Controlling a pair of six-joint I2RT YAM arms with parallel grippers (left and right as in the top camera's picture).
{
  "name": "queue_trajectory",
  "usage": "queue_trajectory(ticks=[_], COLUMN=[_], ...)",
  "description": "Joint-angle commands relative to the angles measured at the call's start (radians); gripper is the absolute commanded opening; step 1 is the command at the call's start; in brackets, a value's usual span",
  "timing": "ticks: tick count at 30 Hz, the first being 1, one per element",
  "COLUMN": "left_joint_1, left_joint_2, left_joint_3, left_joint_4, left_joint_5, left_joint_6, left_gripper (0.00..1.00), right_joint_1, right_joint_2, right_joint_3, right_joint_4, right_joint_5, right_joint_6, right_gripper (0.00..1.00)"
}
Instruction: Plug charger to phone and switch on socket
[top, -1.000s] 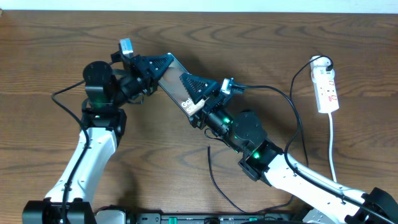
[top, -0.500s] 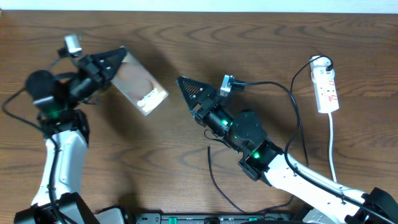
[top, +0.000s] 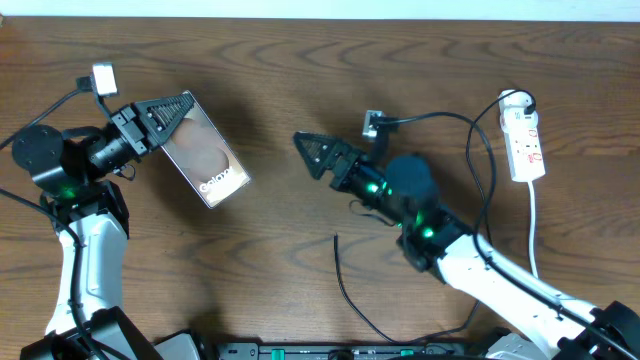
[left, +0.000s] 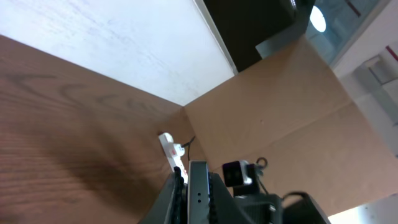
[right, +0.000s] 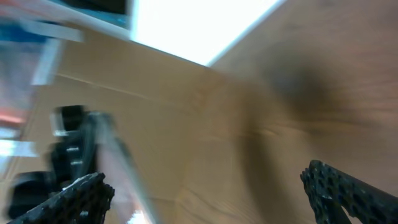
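My left gripper (top: 176, 110) is shut on the top end of the phone (top: 205, 155), which hangs tilted above the table's left side, its "Galaxy" lettering at the lower free end. In the left wrist view the phone's thin edge (left: 199, 190) stands clamped between both jaws. My right gripper (top: 305, 146) hovers open and empty at mid-table, pointing left toward the phone; its fingertips (right: 71, 198) stand far apart, with the blurred phone (right: 118, 165) beyond. The charger (top: 345, 285) lies near the front edge, its tip free on the wood. The socket (top: 525, 140) lies at the far right.
A white cord (top: 533, 235) runs from the socket toward the front edge. Black cables (top: 470, 150) loop over the right arm between the wrist camera and the socket. Brown cardboard walls (left: 292, 112) rise behind the table.
My left arm has swung left, carrying the phone away from the right gripper, which stood around its lower end. The right arm has turned and dipped a little, still open.
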Motion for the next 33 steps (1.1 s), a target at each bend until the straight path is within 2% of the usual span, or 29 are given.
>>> queue_trajectory(ticks=[1,9,15,19,24,33], left_joint_1=[0.003,0.003,0.003,0.003,0.003,0.003], left_joint_2=[-0.006,-0.006,-0.006,-0.006,-0.006,-0.006], left_joint_3=[0.013,0.013,0.013,0.013,0.013,0.013], left_joint_4=[0.011,0.065,0.066,0.065,0.065,0.065], left_joint_5=[0.028,0.039,0.047,0.05,0.058,0.058], left_joint_6=[0.072,0.085,0.085,0.085,0.085,0.085], left_gripper=[0.07,0.07,0.07,0.07,0.08,0.07], right_joint_1=[-0.066,-0.103,-0.084,-0.071,-0.032,0.044], right_joint_2=[-0.01,-0.01,-0.01,-0.01,-0.009,0.057], right_joint_3=[0.081,0.263,0.271,0.271,0.271,0.274], right_joint_4=[-0.138,-0.631,-0.902,-0.978,-1.032,-1.143], right_joint_5=[-0.172,-0.264,-0.264,-0.277,-0.232,-0.193], right_joint_6=[-0.088,-0.318,-0.395,-0.372,-0.421,-0.364], right_gripper=[0.99,0.99,0.99,0.99,0.99,0.99])
